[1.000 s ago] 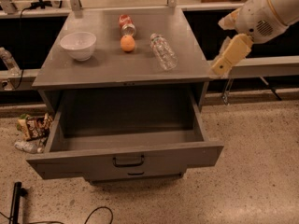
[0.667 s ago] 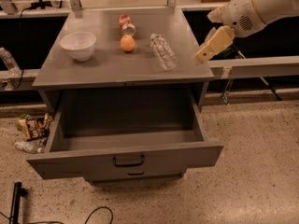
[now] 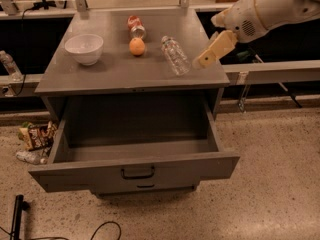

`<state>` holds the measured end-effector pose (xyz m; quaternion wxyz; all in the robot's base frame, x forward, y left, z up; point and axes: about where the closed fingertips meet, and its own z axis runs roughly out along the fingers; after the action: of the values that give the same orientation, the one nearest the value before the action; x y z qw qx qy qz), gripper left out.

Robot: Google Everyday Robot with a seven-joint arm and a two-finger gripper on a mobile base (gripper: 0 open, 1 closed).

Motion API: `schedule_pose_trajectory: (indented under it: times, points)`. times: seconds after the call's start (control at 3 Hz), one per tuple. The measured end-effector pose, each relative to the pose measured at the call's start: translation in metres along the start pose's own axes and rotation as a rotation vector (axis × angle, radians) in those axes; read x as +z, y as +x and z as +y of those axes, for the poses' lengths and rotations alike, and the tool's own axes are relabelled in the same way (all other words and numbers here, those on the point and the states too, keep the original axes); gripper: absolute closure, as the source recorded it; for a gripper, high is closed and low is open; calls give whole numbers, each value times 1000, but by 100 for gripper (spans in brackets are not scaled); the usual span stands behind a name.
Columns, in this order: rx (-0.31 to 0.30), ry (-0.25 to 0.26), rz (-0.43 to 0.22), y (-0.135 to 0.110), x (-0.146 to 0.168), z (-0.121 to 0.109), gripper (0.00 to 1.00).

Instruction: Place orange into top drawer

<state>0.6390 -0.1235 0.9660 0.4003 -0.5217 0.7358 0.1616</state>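
Note:
The orange point(image 3: 136, 46) rests on the grey cabinet top point(image 3: 115, 74), just in front of a lying soda can point(image 3: 135, 25). The top drawer point(image 3: 75, 176) is pulled fully open below, and nothing shows inside it. Its dark bar handle sits in the middle of the front panel. My gripper point(image 3: 202, 60) hangs at the right edge of the cabinet top, beside a clear water bottle point(image 3: 174, 55). It is well to the right of the orange and holds nothing that I can see.
A white bowl point(image 3: 84, 48) stands at the left of the top. Snack wrappers point(image 3: 35, 136) and a bottle lie on the floor left of the drawer. A metal rail point(image 3: 280, 69) runs along the right. A lower drawer front point(image 3: 145, 186) sits beneath.
My arm has swung left, bringing the gripper from beside the cabinet's right side to the edge of the top near the water bottle.

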Motion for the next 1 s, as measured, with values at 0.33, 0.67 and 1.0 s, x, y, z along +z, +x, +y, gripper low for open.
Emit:
schedule_pose_trajectory:
  times: [0.33, 0.67, 1.0]
  points:
    - [-28, -54, -41, -13, 46, -11, 0]
    - [-97, -84, -97, -47, 94, -27, 0]
    - [-122, -85, -123, -73, 134, -41, 0]
